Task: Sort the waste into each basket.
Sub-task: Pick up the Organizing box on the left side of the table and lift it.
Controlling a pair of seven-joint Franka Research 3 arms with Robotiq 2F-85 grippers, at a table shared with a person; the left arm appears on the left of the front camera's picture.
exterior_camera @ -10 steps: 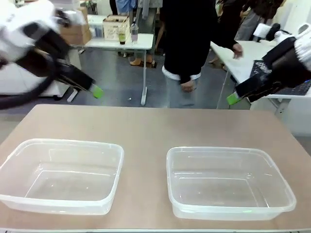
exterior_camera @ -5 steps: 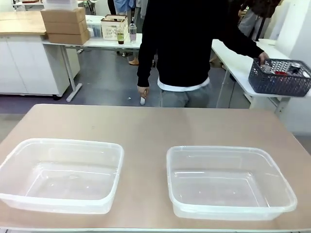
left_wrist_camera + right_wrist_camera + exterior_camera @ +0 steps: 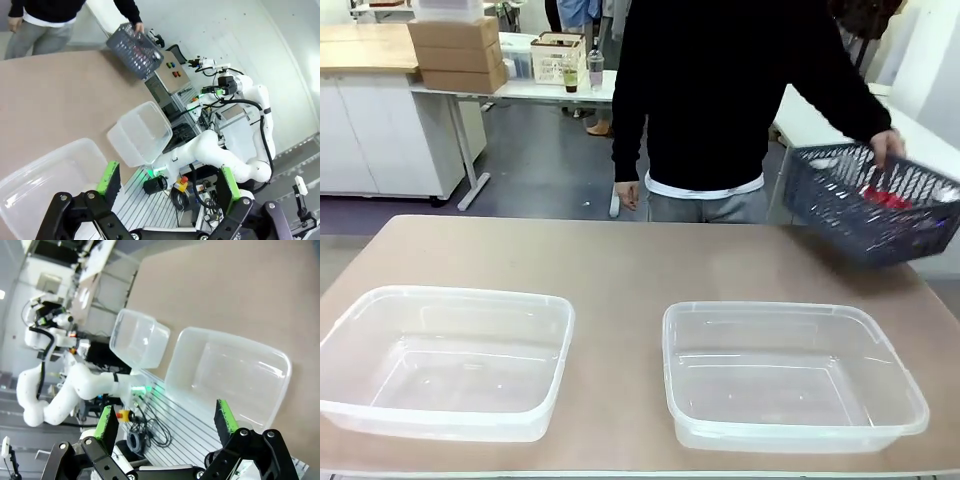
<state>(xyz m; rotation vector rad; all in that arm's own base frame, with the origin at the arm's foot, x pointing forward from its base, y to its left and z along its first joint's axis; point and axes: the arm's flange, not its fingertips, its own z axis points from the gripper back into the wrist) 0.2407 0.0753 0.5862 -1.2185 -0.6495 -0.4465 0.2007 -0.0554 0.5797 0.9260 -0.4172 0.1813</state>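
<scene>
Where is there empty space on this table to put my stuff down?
The wide bare strip of table beyond the left tub and right tub, up to the person's edge, is free. So is the narrow gap between them. The far right corner is crowded: a hand holds a grey basket there.

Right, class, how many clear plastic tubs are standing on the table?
2. The left tub stands on the robot's left half of the table, the right tub on its right half, a gap between them. None looks hidden.
</scene>
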